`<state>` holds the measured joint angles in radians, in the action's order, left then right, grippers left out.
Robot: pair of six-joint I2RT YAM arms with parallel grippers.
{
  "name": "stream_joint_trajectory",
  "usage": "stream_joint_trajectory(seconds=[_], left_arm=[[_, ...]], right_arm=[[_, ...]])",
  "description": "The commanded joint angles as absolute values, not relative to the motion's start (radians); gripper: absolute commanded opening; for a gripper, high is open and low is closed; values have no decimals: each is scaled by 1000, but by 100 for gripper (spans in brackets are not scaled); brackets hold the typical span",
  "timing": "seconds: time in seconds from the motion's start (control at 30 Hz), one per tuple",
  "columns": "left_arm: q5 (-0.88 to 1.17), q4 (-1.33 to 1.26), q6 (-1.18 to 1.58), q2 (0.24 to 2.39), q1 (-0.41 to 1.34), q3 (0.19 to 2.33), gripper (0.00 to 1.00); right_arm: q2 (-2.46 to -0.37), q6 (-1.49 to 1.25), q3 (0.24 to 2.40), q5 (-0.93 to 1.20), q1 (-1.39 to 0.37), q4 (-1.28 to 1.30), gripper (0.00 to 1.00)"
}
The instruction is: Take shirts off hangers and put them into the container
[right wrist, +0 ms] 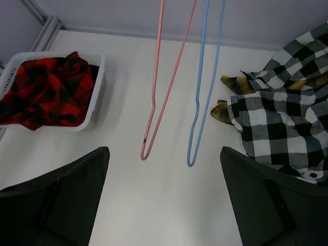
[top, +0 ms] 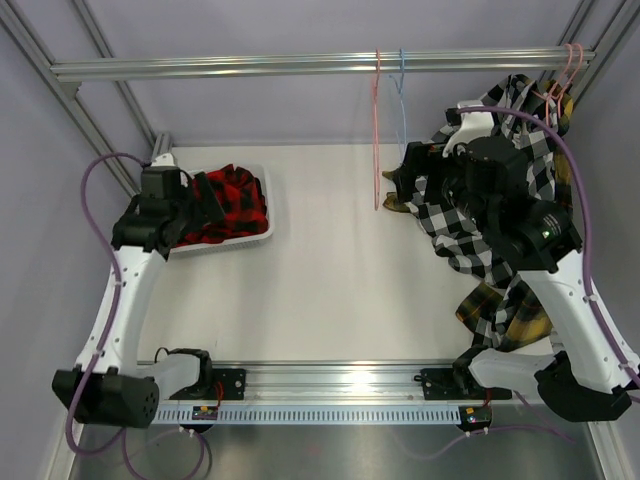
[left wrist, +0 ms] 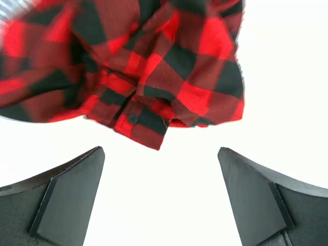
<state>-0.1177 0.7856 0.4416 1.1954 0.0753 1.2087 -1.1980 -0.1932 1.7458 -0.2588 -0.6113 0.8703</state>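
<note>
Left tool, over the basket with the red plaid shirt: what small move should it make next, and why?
Probably raise the left tool straight up, clear of the container. Its jaws stand open and hold nothing, and the red-and-black plaid shirt already lies inside the container, so this shirt looks finished.

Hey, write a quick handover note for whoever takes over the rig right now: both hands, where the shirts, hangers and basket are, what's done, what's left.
Left hand: open, empty, above the red-and-black plaid shirt.
Right hand: open, empty, facing the pink hanger and blue hanger, both bare on the rail.
Done: the red-and-black plaid shirt lies in the container, far left of the table.
Left: the black-and-white check shirt and yellow-and-dark plaid shirt hang at the rail's right end. Both need taking down and putting into the container.
</note>
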Motion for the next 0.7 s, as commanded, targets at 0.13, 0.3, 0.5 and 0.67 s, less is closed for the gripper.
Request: stream_joint_trajectory(seconds=[0.13, 0.3, 0.5, 0.67], left_arm=[[-201, 945, 337, 957, 75, 1413, 99], [-213, 1003, 316, 872, 75, 1522, 99], [-323, 1040, 299, 753, 75, 1560, 99], [-455, 1038, 261, 701, 75, 1509, 99]], right_arm=[[-1031, -135, 1617, -328, -607, 690, 99], [-947, -77, 1551, -373, -606, 624, 100], [-801, -29, 1431, -402, -607, 560, 99], [-765, -8, 1431, -426, -607, 580, 99]])
